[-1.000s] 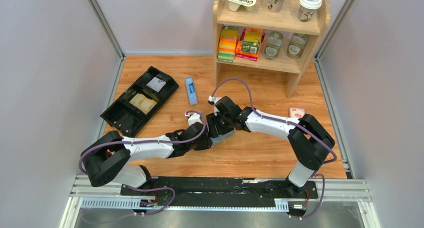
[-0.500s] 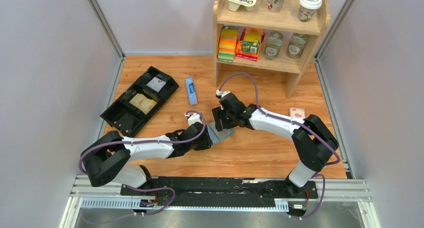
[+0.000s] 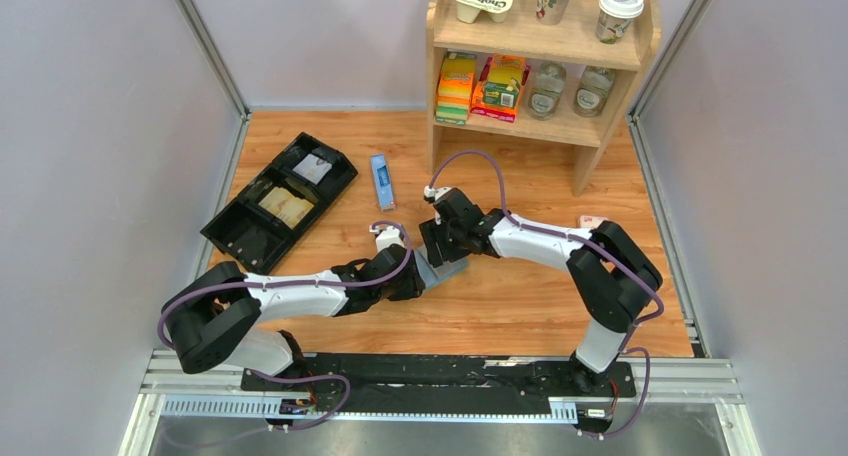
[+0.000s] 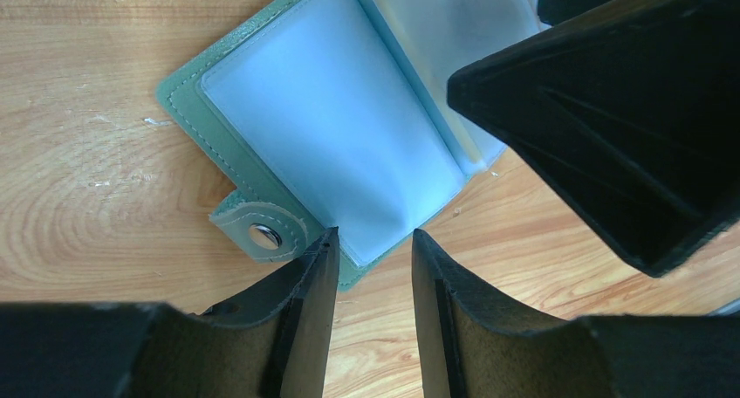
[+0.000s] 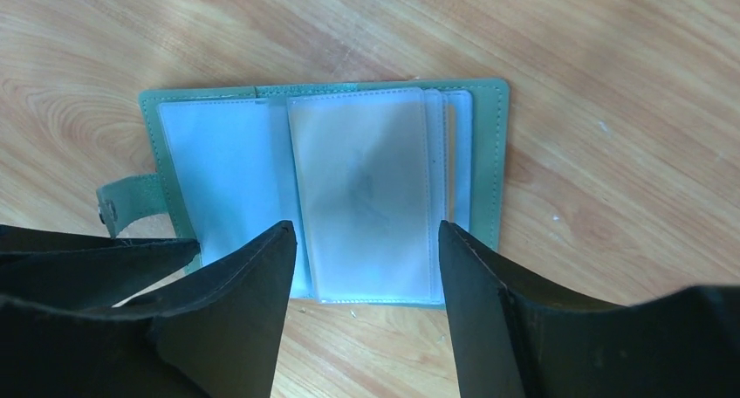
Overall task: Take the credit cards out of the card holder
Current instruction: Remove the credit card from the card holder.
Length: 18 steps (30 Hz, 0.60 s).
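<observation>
The right jaws have drawn back off the open card holder, apart above it; the left jaws stand apart at its snap-tab edge, mid-tabletop.

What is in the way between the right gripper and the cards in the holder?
Only a frosted pocket page. The right gripper hangs open over the open holder. That page tops the stack, and a tan card edge peeks out beneath it.

Card holder lies on the table; tray behind, leftward.
</observation>
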Motion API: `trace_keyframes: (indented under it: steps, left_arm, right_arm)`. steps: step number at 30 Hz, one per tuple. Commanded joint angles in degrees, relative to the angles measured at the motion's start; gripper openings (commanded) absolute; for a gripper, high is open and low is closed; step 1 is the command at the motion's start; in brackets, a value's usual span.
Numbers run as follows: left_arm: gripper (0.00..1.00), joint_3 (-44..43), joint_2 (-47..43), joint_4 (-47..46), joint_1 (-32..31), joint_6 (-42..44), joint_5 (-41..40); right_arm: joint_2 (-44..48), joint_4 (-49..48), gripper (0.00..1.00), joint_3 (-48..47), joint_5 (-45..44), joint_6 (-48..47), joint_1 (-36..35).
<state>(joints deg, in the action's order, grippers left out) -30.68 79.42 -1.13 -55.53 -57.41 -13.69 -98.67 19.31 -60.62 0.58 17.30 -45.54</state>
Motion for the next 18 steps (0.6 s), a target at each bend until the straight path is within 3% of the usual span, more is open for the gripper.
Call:
trace_keyframes:
  steps: [1, 18]
  left_arm:
    - [0.45, 0.97, 1.35, 4.29, -0.55, -0.07, 0.77]
    - [0.45, 0.97, 1.53, 4.11, -0.55, -0.07, 0.95]
  right_arm:
    - [-1.52, -2.44, 0.63, -2.57, 2.41, -1.30, 0.10]
    - [-1.44, -3.05, 0.55, -1.26, 8.73, -0.87, -0.08]
